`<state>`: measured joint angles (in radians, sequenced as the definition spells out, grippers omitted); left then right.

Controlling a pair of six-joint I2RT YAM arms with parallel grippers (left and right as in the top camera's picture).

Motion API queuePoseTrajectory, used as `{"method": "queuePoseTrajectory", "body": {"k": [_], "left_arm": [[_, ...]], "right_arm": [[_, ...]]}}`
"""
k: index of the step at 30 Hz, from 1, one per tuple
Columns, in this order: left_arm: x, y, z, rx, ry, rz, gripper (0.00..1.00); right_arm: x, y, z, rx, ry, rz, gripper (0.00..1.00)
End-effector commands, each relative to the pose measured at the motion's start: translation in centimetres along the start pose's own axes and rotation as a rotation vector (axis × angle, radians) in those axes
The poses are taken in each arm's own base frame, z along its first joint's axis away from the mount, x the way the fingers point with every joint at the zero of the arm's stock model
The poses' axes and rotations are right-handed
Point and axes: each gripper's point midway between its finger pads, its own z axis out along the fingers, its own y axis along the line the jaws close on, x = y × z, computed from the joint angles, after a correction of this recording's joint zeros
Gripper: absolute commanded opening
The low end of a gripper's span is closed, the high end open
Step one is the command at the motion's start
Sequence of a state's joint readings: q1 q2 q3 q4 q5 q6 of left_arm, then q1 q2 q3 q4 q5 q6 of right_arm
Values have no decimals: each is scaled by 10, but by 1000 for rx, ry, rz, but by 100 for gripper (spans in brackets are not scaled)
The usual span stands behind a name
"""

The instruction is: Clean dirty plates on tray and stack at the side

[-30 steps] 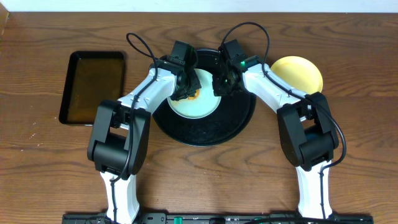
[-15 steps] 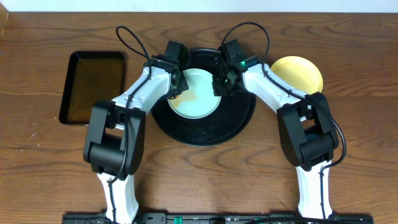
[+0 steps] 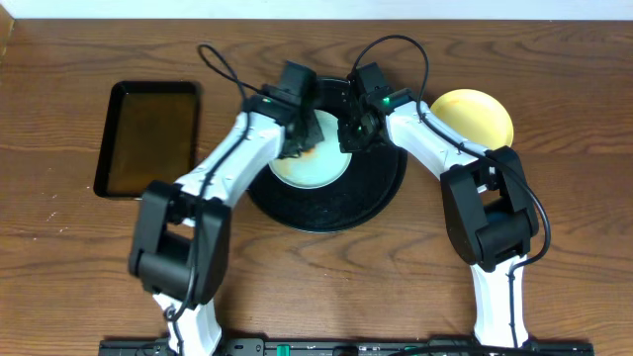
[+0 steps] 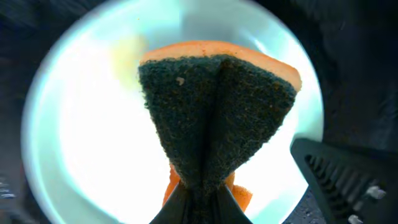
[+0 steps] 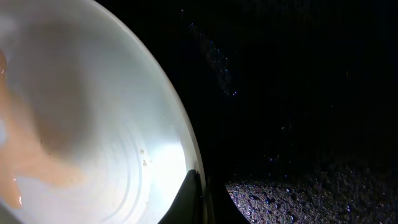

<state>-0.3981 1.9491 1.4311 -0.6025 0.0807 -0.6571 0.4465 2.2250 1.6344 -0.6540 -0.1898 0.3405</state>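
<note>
A pale mint-white plate [image 3: 315, 164] lies on the round black tray [image 3: 326, 210]. Orange-brown smears show on it in the right wrist view [image 5: 25, 162]. My left gripper [image 3: 298, 141] is shut on the orange-green sponge [image 4: 214, 118] and holds it just above the plate [image 4: 81, 124]. My right gripper [image 3: 351, 136] is shut on the plate's right rim [image 5: 186, 155], one finger inside and one outside. A yellow plate [image 3: 475, 115] sits on the table to the right of the tray. I see no second mint-white plate.
A rectangular black tray [image 3: 148, 136] lies on the wooden table at the left. Both arms reach over the round tray from the front. The right gripper's finger [image 4: 348, 177] shows in the left wrist view at the plate's edge.
My left gripper moved the sponge from the plate's left edge to the right, over its upper middle. The right gripper and the plate stayed in place.
</note>
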Motion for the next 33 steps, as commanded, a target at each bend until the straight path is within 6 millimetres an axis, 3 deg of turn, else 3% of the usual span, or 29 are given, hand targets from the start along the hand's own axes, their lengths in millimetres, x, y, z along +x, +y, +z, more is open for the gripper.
{"method": "queuePoseTrajectory", "body": {"k": [1,7,17,22,27,33], "left_arm": [[24,-4,26,-19,69,3,8],[17,16,38,-102,41,2,8],[7,73,31,-267,62,0,8],[-14,83,26,-274,19,10,8],[-44,71,-6,-219,-64,57,8],[-69,50,-98,-104,-248,42,7]], "right_arm": [[17,-21,22,81,54,16,1],[18,-21,22,83,57,16,1],[18,-21,22,83,57,16,1],[18,-21,22,83,58,16,1],[17,-23,21,94,55,16,1],[17,-25,21,101,54,15,1]]}}
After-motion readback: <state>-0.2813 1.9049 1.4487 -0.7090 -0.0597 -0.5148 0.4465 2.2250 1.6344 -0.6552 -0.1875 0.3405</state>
